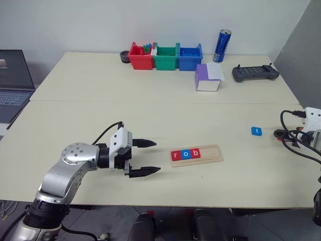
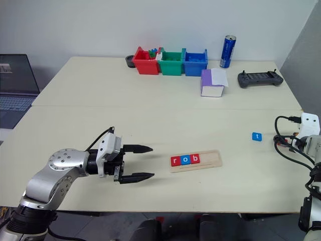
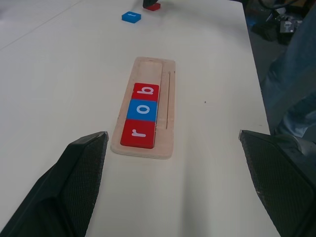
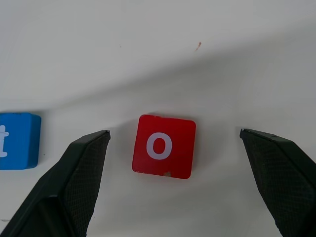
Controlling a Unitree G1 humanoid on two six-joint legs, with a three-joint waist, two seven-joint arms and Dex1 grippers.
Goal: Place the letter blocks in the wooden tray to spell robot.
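Tiles r, o, b (image 1: pixel 186 154) are seated side by side at the left end of the wooden tray (image 1: pixel 213 153), whose right part is bare. Left gripper (image 1: pixel 148 157) is held spread wide just left of the tray, gripping nothing. Right gripper (image 4: pixel 173 163) is spread over a red o tile (image 4: pixel 163 146), untouched; a blue t tile (image 1: pixel 256 131) lies beside it.

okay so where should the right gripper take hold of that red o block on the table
Probably from above, closing on two opposite side edges of the small flat red square o block. It lies flat on the pale table, between the open right gripper's fingers, apart from the blue t block.
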